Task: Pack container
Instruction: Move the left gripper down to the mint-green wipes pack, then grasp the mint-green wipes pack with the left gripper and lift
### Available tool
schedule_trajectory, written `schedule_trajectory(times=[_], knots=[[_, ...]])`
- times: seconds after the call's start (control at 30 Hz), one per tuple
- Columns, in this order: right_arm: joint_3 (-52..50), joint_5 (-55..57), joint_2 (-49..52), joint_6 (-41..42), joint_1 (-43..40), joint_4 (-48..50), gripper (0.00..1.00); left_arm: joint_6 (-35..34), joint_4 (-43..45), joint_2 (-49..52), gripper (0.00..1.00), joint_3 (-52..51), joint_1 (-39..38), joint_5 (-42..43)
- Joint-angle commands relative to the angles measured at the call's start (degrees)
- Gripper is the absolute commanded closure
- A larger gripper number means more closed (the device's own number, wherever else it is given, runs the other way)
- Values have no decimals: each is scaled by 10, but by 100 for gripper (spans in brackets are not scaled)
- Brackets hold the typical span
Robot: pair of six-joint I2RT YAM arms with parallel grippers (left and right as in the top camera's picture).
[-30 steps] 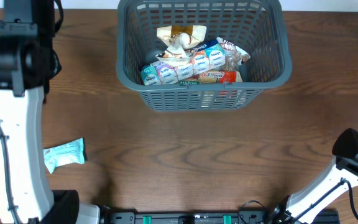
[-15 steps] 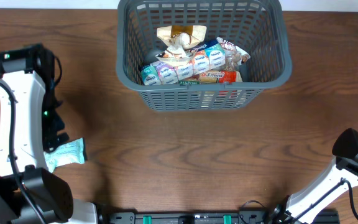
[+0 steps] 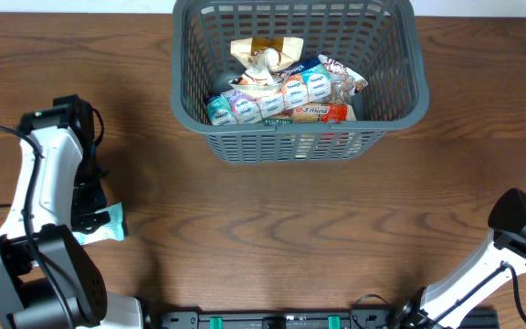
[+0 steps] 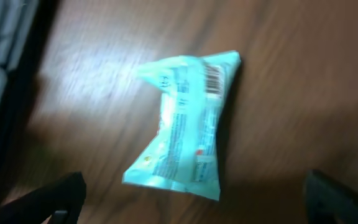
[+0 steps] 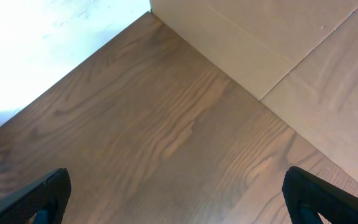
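The container (image 3: 400,110) is a large dark grey slotted basket at the back middle of the table, with several snack packets (image 3: 281,91) inside. A light blue snack packet (image 3: 112,225) lies flat on the table at the front left and also shows in the left wrist view (image 4: 185,121). My left gripper (image 3: 88,206) hangs right over it, open and empty, with its fingers (image 4: 191,208) spread wide either side of the packet's near end. My right gripper (image 5: 179,199) is open and empty over bare wood.
My right arm (image 3: 519,224) rests at the front right corner, far from the basket. A pale board (image 5: 278,43) lies at the table edge in the right wrist view. Brown wood lies between the basket and the packet.
My left arm has swung from the back left toward the front and come down over the light blue packet. The packet, the basket and the right arm have not moved.
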Motion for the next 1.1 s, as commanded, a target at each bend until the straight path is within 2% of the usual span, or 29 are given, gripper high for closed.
schedule_trajectory(times=[0.0, 0.2, 0.27, 0.63, 1.07], knots=[[1, 2, 0, 6, -6, -1, 1, 97, 18, 0, 1, -24, 1, -11], [1, 2, 0, 6, -6, -1, 1, 136, 103, 0, 1, -69, 1, 19], [1, 2, 0, 6, -6, -1, 1, 129, 127, 0, 1, -89, 1, 30], [1, 2, 0, 6, -6, -1, 1, 101, 179, -1, 1, -163, 1, 52], [1, 2, 0, 6, -6, -1, 1, 129, 220, -1, 1, -181, 1, 25]])
